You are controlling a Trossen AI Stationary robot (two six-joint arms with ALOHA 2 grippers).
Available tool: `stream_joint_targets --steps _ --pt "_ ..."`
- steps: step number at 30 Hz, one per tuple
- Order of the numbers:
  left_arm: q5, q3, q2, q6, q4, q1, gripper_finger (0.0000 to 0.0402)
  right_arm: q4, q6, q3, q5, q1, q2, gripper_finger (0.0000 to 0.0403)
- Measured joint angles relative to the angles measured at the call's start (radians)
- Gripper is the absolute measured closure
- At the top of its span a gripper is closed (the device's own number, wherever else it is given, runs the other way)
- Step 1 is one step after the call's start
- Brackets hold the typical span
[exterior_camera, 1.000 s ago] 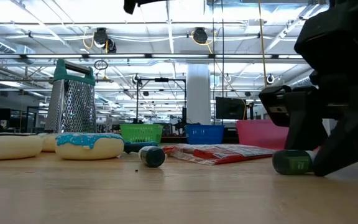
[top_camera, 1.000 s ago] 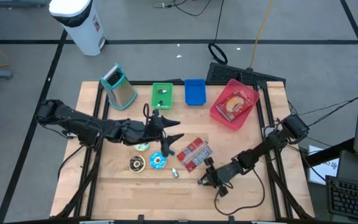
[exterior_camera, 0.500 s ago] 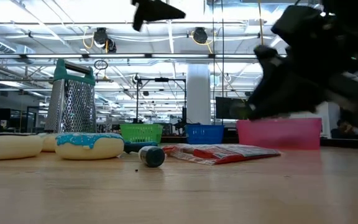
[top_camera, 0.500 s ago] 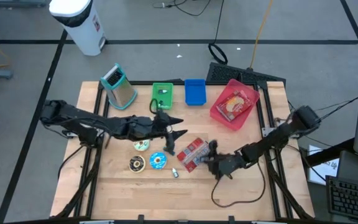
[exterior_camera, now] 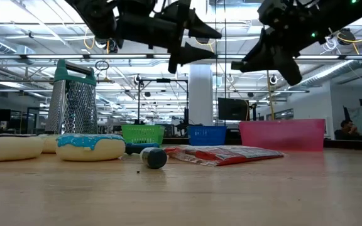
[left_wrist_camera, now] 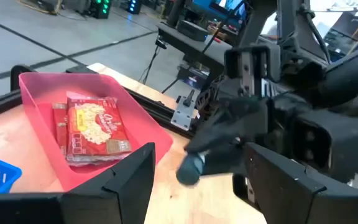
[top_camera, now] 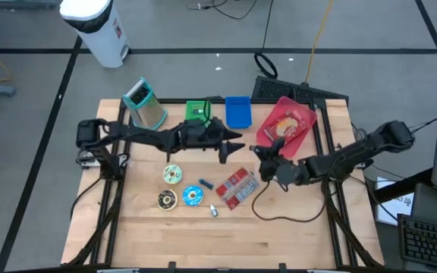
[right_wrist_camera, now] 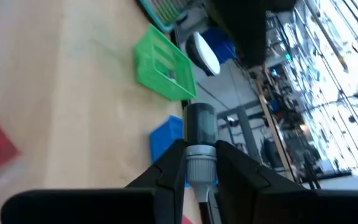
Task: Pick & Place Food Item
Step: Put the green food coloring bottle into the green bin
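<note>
My right gripper (top_camera: 260, 154) hovers above the table's middle right, shut on a small bottle (right_wrist_camera: 200, 134) with a dark body and grey cap; the left wrist view shows its dark round end (left_wrist_camera: 191, 169). My left gripper (top_camera: 231, 145) hangs open just left of it, pointing at it, with nothing between its fingers. Flat on the table lie a red snack packet (top_camera: 237, 186) and three doughnuts (top_camera: 181, 190). A red popcorn box (left_wrist_camera: 92, 127) lies in the pink bin (top_camera: 271, 139). My right gripper pinches the small bottle's grey cap (right_wrist_camera: 199, 163) between its two fingers. The bottle lies along the fingers, its dark body end (right_wrist_camera: 201, 121) sticking out past the fingertips. The fingers run nearly level, pointing toward the table's left and far side. The bottle is lifted clear of the table.
Along the far edge stand a metal grater (top_camera: 147, 106), a green basket (top_camera: 198, 114) and a blue basket (top_camera: 237, 111). Another small bottle (top_camera: 212, 211) lies near the doughnuts. A black cable (top_camera: 279, 216) trails over the near right of the table.
My right gripper has risen from the table's near right with the small bottle, gone toward the far edge and tipped from pointing down to nearly level. My left gripper has swung toward the right and far edge and come lower, staying open.
</note>
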Motion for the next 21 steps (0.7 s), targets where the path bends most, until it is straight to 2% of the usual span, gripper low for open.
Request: stream_joint_targets --steps 6,8,13,17,21 --pt "0.115 0.0 0.003 -0.024 -0.001 0.053 0.0156 0.037 -0.062 -0.05 -0.067 -0.094 -0.019 0.0342" --pt "0.132 0.0 0.003 -0.051 -0.005 0.061 0.0156 0.116 -0.095 -0.069 -0.117 -0.128 -0.019 0.0341" --pt "0.12 0.0 0.002 -0.094 -0.053 0.06 0.0156 0.336 -0.193 -0.112 -0.236 -0.158 -0.019 0.0342" --pt "0.084 0.0 0.002 -0.094 -0.079 0.05 0.0156 0.366 -0.2 -0.113 -0.341 -0.158 -0.018 0.0341" --pt "0.047 0.0 0.008 -0.094 -0.08 0.029 0.0156 0.394 -0.204 -0.115 -0.369 -0.158 0.0 0.0342"
